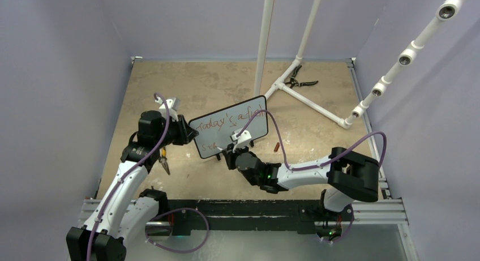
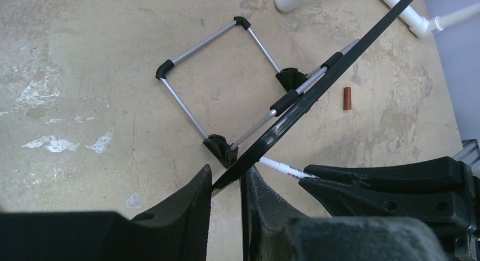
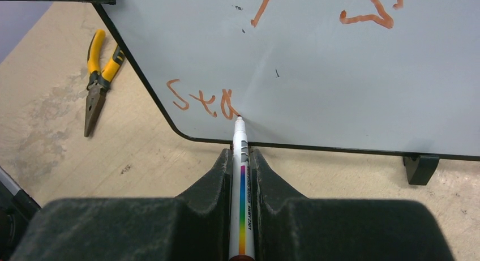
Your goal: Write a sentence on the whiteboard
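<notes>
Whiteboard (image 1: 223,135), glossy, black-framed and round-cornered, stands mid-table. Its red cursive sentence (image 3: 208,105) reads "Today's a f…" over "Sta". Right gripper (image 3: 240,157) pinches a rainbow-striped marker (image 3: 241,187), tip touching the board. Left gripper (image 2: 226,173) clamps the frame's edge. Yellow-handled pliers (image 3: 97,85) lie at 8 o'clock from the board, a red cap (image 2: 347,98) at 4.

Yellow-handled pliers (image 3: 99,82) lay on the tan worktop (image 1: 187,85), closed. A small red cap (image 2: 347,98) lay on its side, well apart. Black-handled pliers (image 1: 297,80) rested farther back, just beside a white pipe frame (image 1: 311,104).
</notes>
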Tool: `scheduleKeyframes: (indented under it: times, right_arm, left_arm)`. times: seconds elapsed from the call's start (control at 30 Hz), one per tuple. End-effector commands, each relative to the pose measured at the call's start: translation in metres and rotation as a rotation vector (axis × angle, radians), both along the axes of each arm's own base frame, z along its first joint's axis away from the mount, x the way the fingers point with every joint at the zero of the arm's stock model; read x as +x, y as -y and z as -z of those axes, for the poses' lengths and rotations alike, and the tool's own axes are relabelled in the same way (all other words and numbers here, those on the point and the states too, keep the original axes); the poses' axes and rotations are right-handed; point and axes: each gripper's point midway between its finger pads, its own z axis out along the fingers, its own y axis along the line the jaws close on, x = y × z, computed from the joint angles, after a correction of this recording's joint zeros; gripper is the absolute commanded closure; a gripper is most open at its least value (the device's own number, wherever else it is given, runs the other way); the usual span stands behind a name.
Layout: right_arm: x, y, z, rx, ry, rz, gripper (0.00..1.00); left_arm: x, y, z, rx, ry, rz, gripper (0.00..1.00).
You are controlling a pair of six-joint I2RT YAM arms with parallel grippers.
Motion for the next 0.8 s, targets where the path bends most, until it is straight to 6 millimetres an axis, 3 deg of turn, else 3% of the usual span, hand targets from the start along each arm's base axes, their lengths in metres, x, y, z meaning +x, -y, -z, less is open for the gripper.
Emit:
scheduleKeyframes:
  times: [0.0,0.4,0.77]
  right_arm:
    - [0.012,0.013,-0.001,-0.002,0.01,0.087,1.0]
    - [0.004,0.017,-0.046,0.13,0.106,0.012,1.0]
    - [0.006,0.0,-0.058,0.13,0.143,-0.029,1.0]
  left_arm:
    - [0.003,0.002,-0.007,-0.02,0.024,-0.002,0.8]
    - [0.003,0.001,-0.008,-0.02,0.027,-0.004,0.79]
    - [0.003,0.001,-0.007,-0.019,0.024,-0.004,0.79]
